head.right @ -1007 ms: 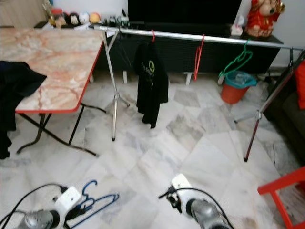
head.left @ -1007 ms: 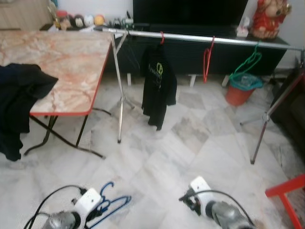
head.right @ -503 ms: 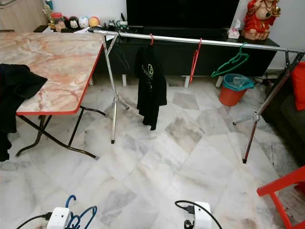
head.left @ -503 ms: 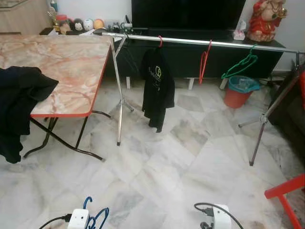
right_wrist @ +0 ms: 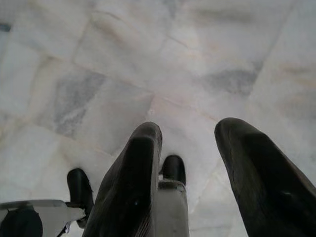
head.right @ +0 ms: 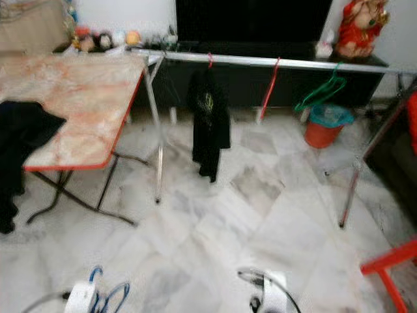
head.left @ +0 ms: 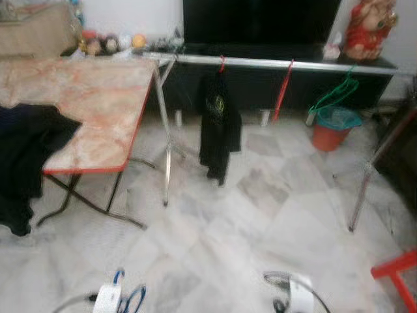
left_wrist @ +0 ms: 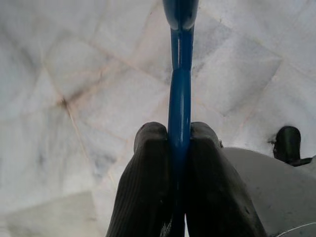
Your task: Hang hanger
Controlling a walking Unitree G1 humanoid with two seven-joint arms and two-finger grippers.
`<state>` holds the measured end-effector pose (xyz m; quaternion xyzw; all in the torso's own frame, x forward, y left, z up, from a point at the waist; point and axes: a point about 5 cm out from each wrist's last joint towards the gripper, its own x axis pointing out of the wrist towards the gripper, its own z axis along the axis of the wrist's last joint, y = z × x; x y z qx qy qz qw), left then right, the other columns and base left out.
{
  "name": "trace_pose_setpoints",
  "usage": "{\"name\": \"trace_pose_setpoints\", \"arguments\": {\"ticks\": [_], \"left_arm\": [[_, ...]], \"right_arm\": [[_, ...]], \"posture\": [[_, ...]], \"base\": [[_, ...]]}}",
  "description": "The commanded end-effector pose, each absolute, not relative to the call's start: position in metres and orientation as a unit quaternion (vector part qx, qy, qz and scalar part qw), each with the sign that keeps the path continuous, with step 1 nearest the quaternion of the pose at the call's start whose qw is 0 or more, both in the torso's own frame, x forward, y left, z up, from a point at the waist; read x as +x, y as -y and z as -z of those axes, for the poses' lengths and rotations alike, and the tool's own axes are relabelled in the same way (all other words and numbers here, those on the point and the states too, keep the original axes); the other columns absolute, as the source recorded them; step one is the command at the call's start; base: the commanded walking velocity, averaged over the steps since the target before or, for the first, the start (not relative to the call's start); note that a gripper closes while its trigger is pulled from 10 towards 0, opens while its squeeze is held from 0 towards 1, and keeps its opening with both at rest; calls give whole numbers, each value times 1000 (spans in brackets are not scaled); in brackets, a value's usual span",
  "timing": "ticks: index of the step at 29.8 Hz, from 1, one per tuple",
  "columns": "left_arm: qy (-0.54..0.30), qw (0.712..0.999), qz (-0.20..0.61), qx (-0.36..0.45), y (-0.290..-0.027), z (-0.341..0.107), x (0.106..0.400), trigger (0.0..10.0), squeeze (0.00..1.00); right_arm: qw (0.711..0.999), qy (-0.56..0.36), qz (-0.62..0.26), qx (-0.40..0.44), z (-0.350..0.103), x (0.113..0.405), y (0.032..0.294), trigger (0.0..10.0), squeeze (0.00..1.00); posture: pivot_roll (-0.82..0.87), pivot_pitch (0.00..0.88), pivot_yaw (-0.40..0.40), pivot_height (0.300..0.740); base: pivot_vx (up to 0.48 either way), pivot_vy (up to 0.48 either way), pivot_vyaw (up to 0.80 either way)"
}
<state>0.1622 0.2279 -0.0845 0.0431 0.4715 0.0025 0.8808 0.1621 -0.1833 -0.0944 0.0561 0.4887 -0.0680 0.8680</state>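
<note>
Fingers of the left gripper (left_wrist: 178, 148) pinched a blue hanger (left_wrist: 180, 74) — low at 7 o'clock. Right gripper (right_wrist: 190, 163) hung spread, empty, at 5 o'clock; the rail (head.left: 287, 64) crossed at 12.

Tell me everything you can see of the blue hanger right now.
The blue hanger looks like glossy plastic. In the left wrist view a straight blue bar of it runs out between the two black fingers of the left tool, which is shut on it. In the head views its blue loops show low by the left arm, over the marble floor.
</note>
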Motion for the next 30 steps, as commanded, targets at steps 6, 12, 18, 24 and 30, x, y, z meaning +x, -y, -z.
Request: {"name": "trace_pose_setpoints", "arguments": {"ticks": [6,12,18,24,30], "left_arm": [[-479,877,-2,44,-228,87,157,10000,0],[-481,876,0,43,-227,87,156,10000,0],[-478,877,13,44,-219,88,159,10000,0],[-477,878,15,42,-218,87,160,10000,0],[-478,877,13,44,-220,87,161,10000,0]], "right_arm": [[871,-482,71,56,88,178,180,10000,0],[874,-477,73,58,88,178,181,10000,0],[875,-474,75,60,89,177,182,10000,0],[875,-473,74,65,89,175,182,10000,0],[877,-472,69,66,88,177,181,10000,0]], "posture": [[39,0,-16,740],[41,0,-17,740],[41,0,-17,740],[38,0,-17,740],[41,0,-16,740]], "base": [[412,0,-723],[417,0,0],[420,0,0],[419,0,0],[423,0,0]]}}
